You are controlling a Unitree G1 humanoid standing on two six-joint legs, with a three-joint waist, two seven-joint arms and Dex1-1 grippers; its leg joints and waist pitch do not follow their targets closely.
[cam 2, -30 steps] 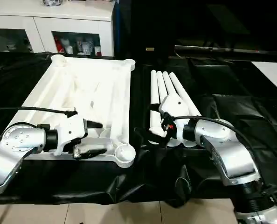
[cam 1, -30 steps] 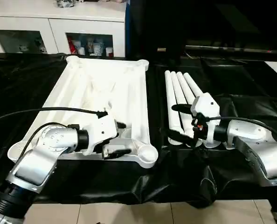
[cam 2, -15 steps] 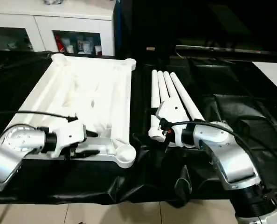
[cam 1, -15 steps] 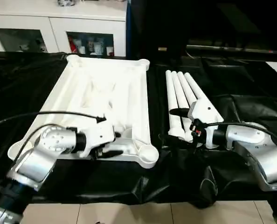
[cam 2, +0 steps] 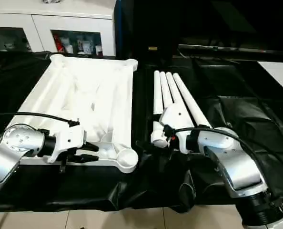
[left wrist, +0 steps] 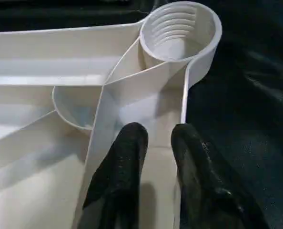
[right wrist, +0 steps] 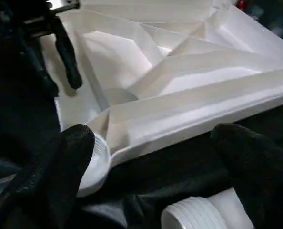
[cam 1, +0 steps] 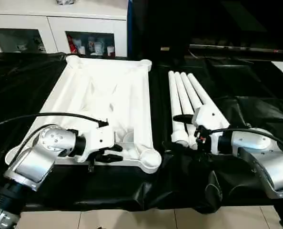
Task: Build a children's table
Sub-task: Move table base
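One upturned table top and four legs lie on black sheeting.
At left, the left gripper has its two fingers narrowed around the top's near rim, beside a corner socket. At right, the right gripper is spread wide and empty at the legs' near ends.

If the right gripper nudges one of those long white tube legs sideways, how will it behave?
The long white tapered tube legs are round, so a nudged one would probably roll, though its neighbours lying alongside should check it. The taper suggests it would curve as it rolls. The black sheet is wrinkled, which may also slow it.
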